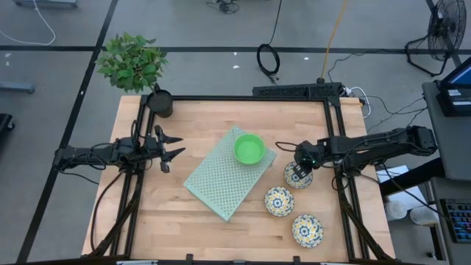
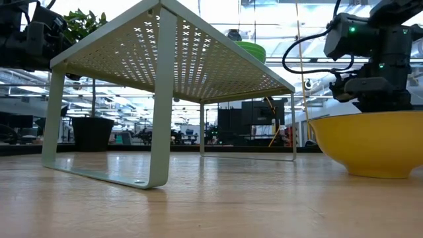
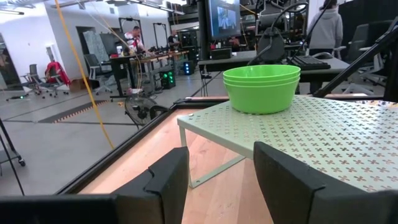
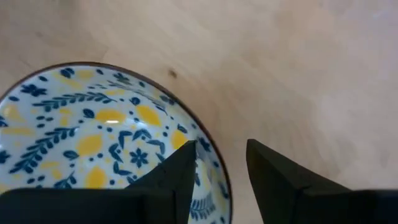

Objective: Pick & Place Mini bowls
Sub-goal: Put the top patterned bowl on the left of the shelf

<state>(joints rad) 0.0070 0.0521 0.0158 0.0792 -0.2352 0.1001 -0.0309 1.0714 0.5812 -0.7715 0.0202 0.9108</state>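
Observation:
Three floral bowls stand on the wooden table: one (image 1: 298, 175) under my right gripper, two (image 1: 279, 200) (image 1: 307, 230) nearer the near edge. The green bowls (image 1: 249, 149) (image 3: 261, 87) sit stacked on the pale green perforated mat (image 1: 221, 180). My right gripper (image 1: 296, 172) (image 4: 221, 152) points down, open, over the far floral bowl (image 4: 93, 137). One finger is inside its rim and one outside, with a gap showing between them. In the low view a nearer bowl (image 2: 370, 145) shows yellow outside. My left gripper (image 1: 168, 151) (image 3: 217, 177) is open, left of the mat.
The mat is a raised shelf on thin legs (image 2: 158, 99). A black plant pot (image 1: 160, 103) stands at the far left corner. Bare wood lies between my left gripper and the mat and along the near edge (image 1: 184, 235). A black frame (image 1: 243, 98) borders the table.

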